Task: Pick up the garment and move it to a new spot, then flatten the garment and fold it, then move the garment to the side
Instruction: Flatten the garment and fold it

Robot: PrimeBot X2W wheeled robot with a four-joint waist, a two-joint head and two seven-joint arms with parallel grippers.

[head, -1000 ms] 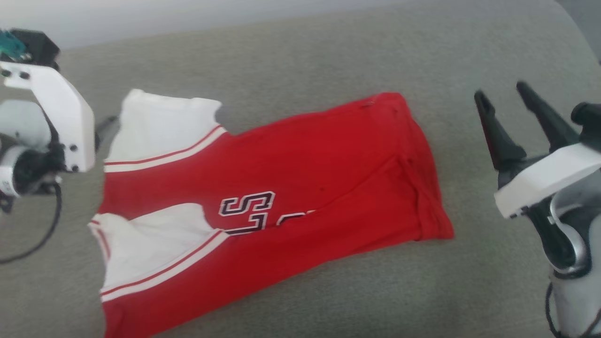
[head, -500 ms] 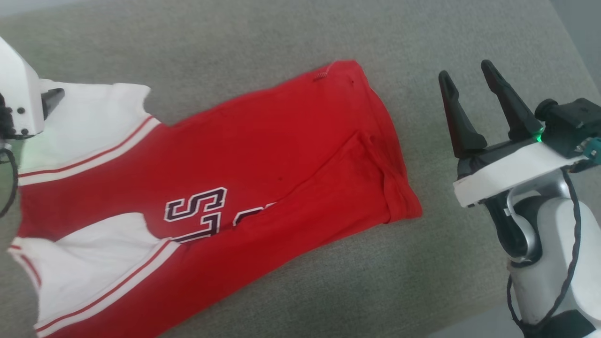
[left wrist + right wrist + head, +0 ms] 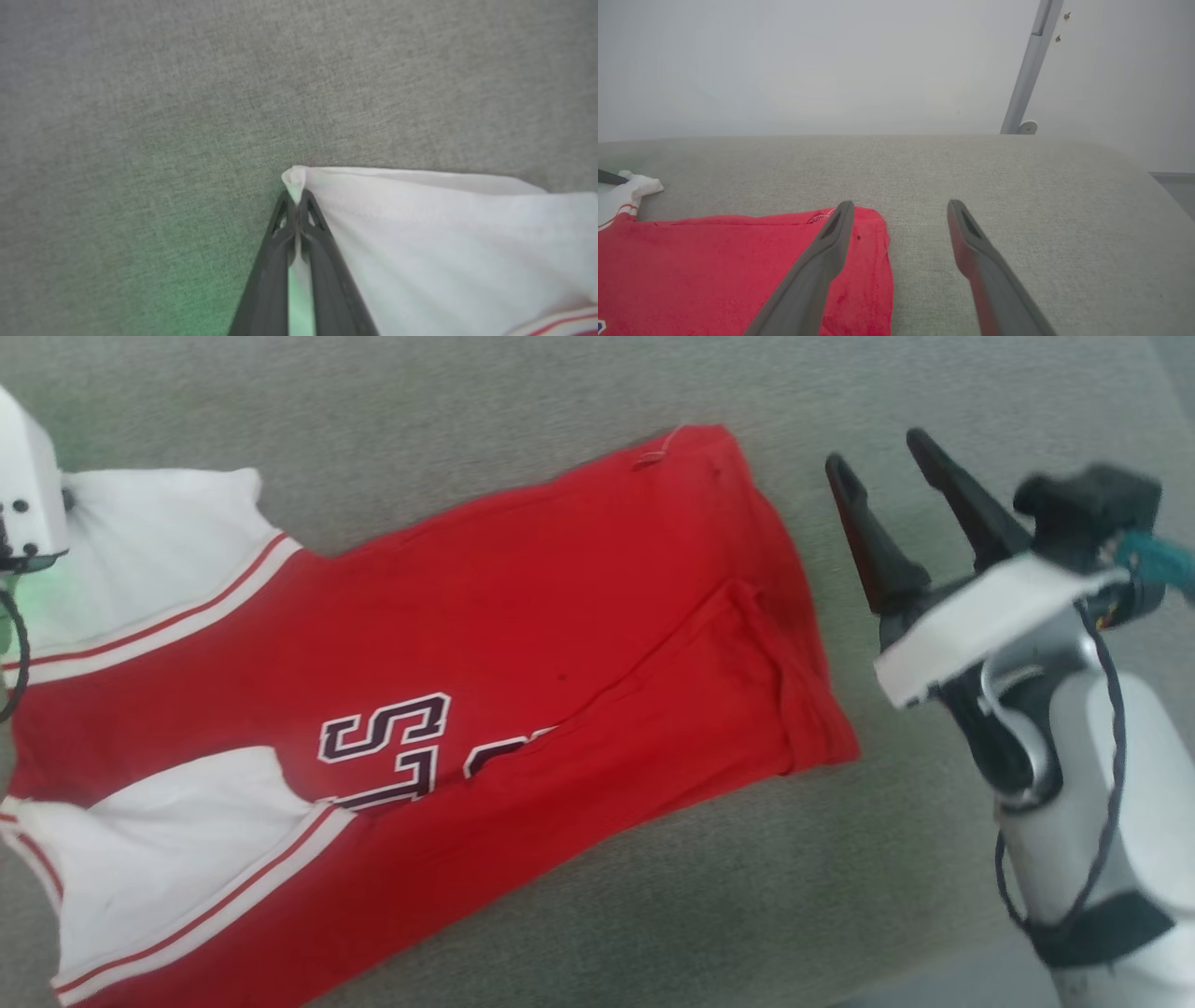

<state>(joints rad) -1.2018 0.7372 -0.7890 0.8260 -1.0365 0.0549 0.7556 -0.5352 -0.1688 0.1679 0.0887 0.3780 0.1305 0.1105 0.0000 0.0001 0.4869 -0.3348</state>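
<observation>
Right end effector [image 3: 873,453] hung over the grey bench [image 3: 653,915] with its fingers spread, holding nothing, just off the red hem. The garment [image 3: 560,644] lay flat across the bench, one side flapped over the lettering. Left end effector [image 3: 295,198] was pinched tight on a white sleeve [image 3: 420,242] corner. Reckon it's light, floppy knit that'd sag and stretch from one point, so I'd grab the far hem corner [image 3: 878,219] too.
</observation>
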